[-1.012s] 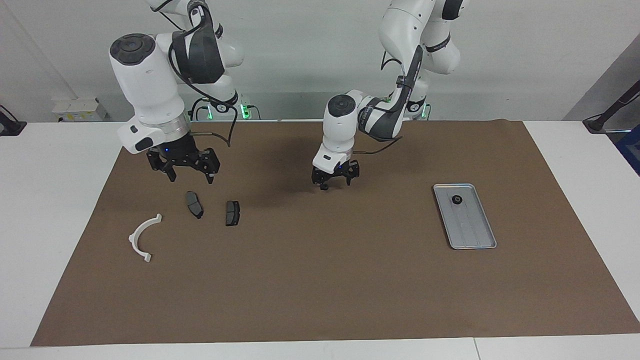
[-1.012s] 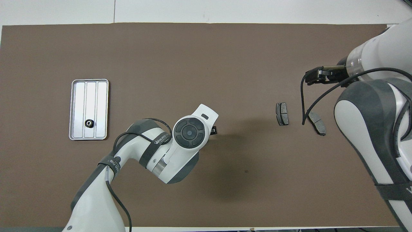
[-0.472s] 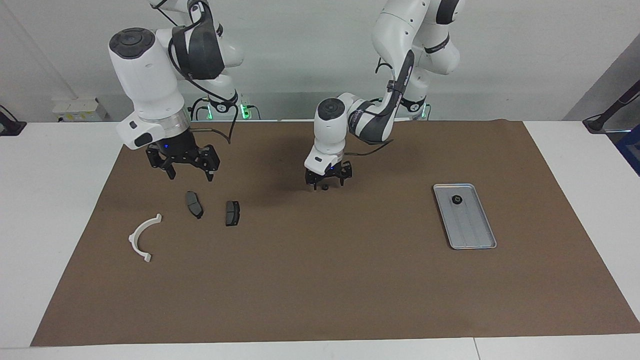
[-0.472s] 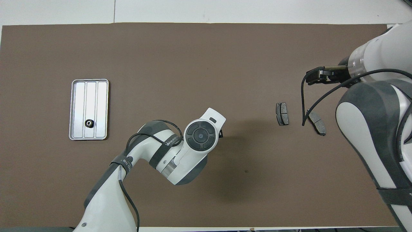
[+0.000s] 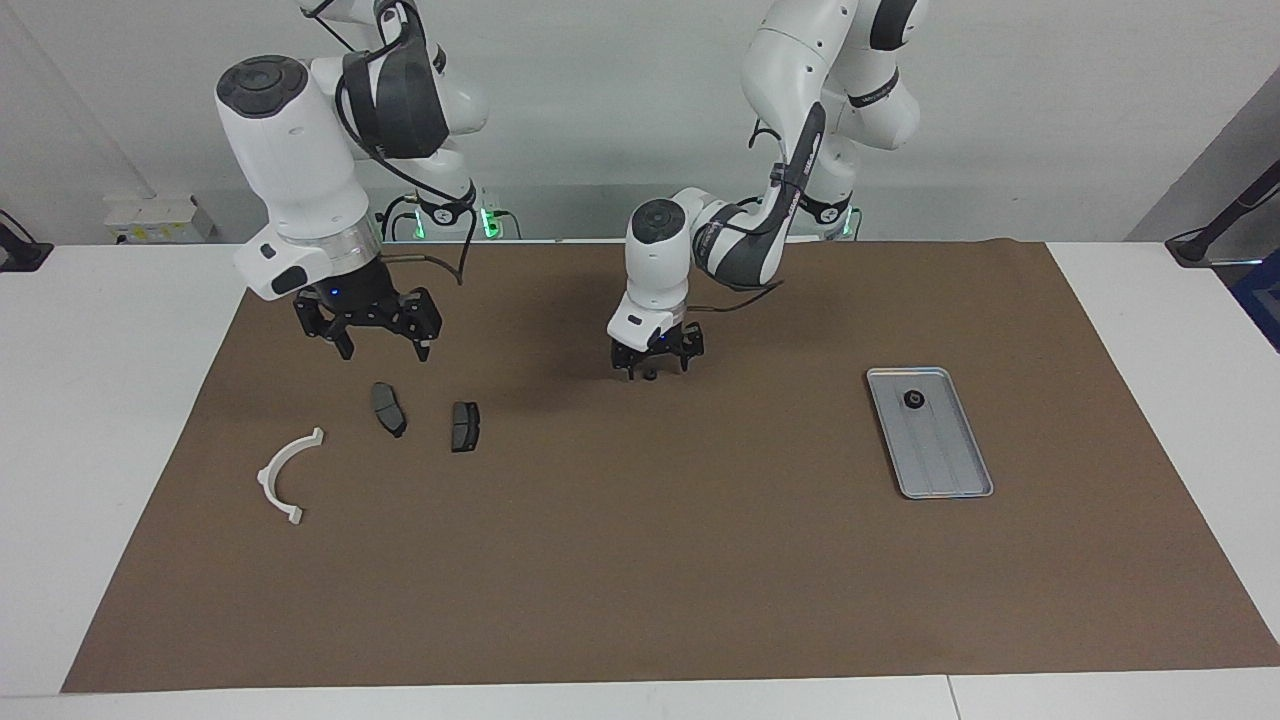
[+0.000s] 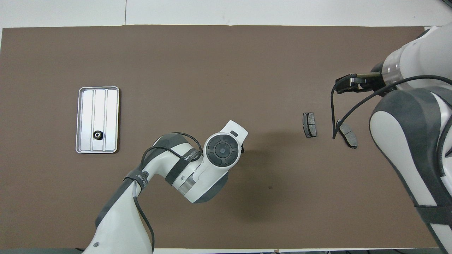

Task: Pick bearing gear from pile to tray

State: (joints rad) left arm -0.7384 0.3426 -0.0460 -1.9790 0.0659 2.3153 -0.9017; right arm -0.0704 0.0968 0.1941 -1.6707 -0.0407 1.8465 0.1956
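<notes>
The silver tray (image 5: 945, 465) (image 6: 84, 120) lies toward the left arm's end of the table, with one small black round bearing gear (image 5: 913, 399) (image 6: 97, 134) in it. My left gripper (image 5: 656, 368) is down at the mat near the table's middle, open, with a tiny black round piece (image 5: 650, 376) between its fingers. In the overhead view its wrist hides that piece. The rest of the pile lies toward the right arm's end: two dark grey pads (image 5: 388, 409) (image 5: 465, 426) (image 6: 309, 124) (image 6: 348, 135) and a white arc bracket (image 5: 289, 476). My right gripper (image 5: 383, 345) (image 6: 344, 85) hangs open over the mat beside the pads.
A brown mat (image 5: 640, 560) covers most of the white table (image 5: 100, 400). The right arm's forearm and cable cover the table's corner and the arc bracket in the overhead view.
My left gripper has moved toward the right arm's end and sunk to the mat around the tiny black piece. The right arm has shifted only slightly.
</notes>
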